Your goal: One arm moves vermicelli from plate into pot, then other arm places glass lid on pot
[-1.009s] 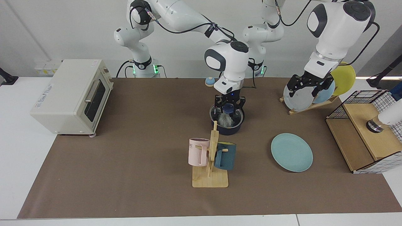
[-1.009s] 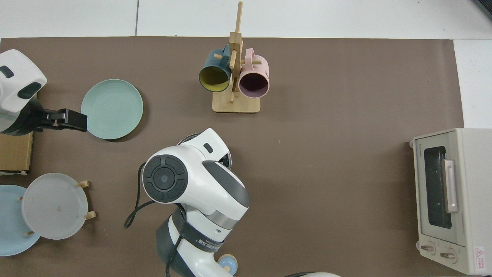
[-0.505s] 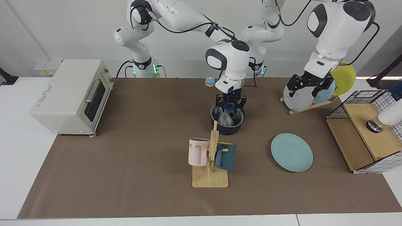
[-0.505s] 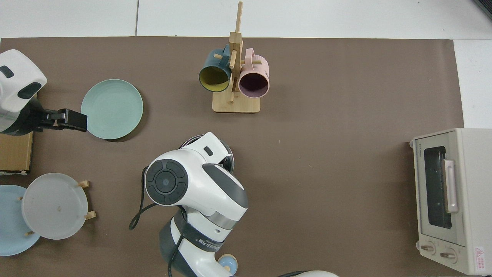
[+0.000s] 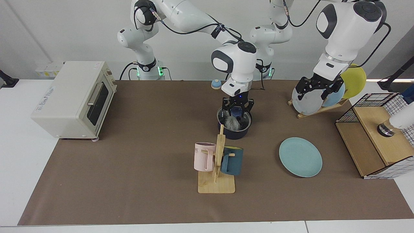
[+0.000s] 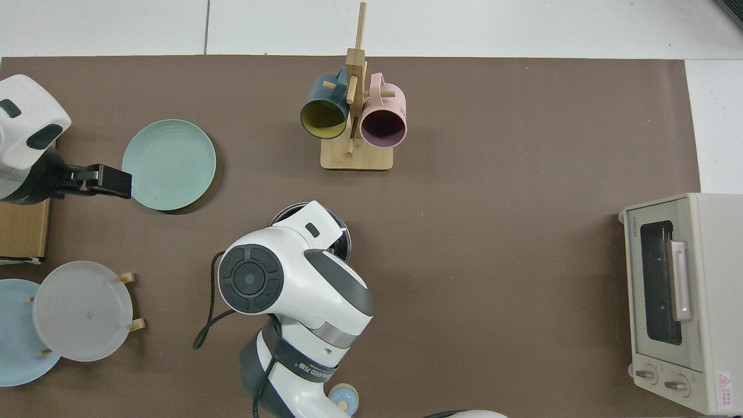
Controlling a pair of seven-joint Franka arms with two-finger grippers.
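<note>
Brown matting covers the counter point(image 5: 129, 168), and behind it stands a plain white wall. Near the middle of the counter is the pot point(image 5: 236, 134). The vermicelli point(image 5: 231, 122) lies inside it, and the glass lid point(image 5: 245, 120) seems to rest on its rim. The plate point(image 5: 300, 157) lies bare at 4 o'clock from the pot.

The right gripper point(image 5: 237, 109) hangs directly over the pot, with the blue knob of the lid between its jaws. Whether the jaws pinch the knob or have released it, I cannot tell. The left gripper point(image 5: 318, 89) waits at 2 o'clock from the pot, in front of the dish rack point(image 5: 307, 113), with jaws spread wide and nothing in them.

I judge the step in hand to be the seating and release of the lid. To do it well, the lid should sit flat all around the rim before the jaws part. The gripper should then go straight up so that it does not drag the knob sideways. It should also keep away from the mug rack point(image 5: 217, 181) at 6 o'clock.

Compared with one second ago, the right gripper is at about the same height above the pot and the vermicelli shows just as clearly. The left arm and the plate have not moved.
</note>
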